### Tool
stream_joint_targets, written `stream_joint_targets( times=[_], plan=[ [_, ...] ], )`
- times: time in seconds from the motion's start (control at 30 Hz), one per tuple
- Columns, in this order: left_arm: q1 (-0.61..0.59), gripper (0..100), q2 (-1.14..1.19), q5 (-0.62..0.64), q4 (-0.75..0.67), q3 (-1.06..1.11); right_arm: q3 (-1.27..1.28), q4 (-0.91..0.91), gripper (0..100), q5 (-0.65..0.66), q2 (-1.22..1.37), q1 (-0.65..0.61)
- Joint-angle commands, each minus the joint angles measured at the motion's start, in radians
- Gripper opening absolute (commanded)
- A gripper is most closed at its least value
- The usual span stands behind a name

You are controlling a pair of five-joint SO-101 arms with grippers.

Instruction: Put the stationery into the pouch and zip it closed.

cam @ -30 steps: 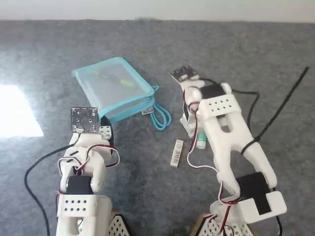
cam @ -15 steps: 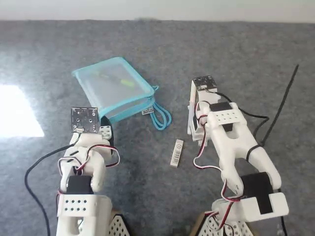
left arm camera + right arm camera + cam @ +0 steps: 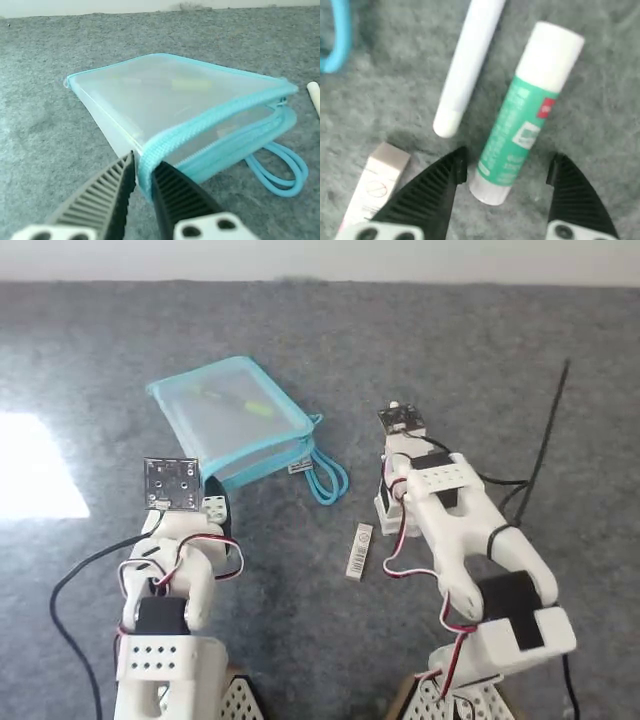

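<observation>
A clear pouch [image 3: 225, 420] with a teal zipper edge lies at the back left of the grey table. My left gripper [image 3: 143, 167] is shut on the near corner of the pouch [image 3: 165, 100], on its zipper edge; in the high view this gripper [image 3: 216, 504] sits at that corner. My right gripper [image 3: 509, 162] hangs open over a green and white glue stick [image 3: 520, 125], one finger on each side and apart from it. A white pen [image 3: 470, 60] lies beside the glue stick. A small eraser [image 3: 375, 175] in a sleeve lies close by, and in the high view the eraser [image 3: 359, 550] is left of the right arm [image 3: 440, 500].
The pouch's teal strap loop [image 3: 325, 478] trails toward the right arm. A black cable [image 3: 540, 455] runs over the table at the right. A bright patch of light [image 3: 30, 480] falls on the left edge.
The right arm has come down, so its wrist now covers the glue stick in the high view. The left arm and pouch have not moved.
</observation>
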Motion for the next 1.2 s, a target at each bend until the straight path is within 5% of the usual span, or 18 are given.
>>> stream_joint_targets(
  times=[0.0, 0.2, 0.53, 0.7, 0.87, 1.17],
  plan=[
    [0.006, 1, -0.003, -0.002, -0.011, -0.007, -0.058, 0.024, 19.5, -0.011, 0.024, 0.001],
    [0.012, 1, -0.003, -0.002, -0.011, -0.007, -0.068, 0.081, 0.2, -0.003, -0.047, 0.001],
    [0.012, 1, -0.003, -0.002, -0.011, -0.007, -0.092, 0.318, 0.7, 0.147, -0.536, -0.038],
    [0.012, 1, -0.003, -0.002, -0.011, -0.007, -0.19, 0.415, 0.7, 0.17, -0.716, -0.234],
    [0.014, 1, -0.003, -0.002, -0.011, -0.007, -0.328, 0.519, 0.7, 0.17, -0.619, -0.467],
    [0.014, 1, -0.003, -0.002, -0.011, -0.005, -0.6, 0.536, 0.7, 0.221, -0.165, -0.492]
  ],
)
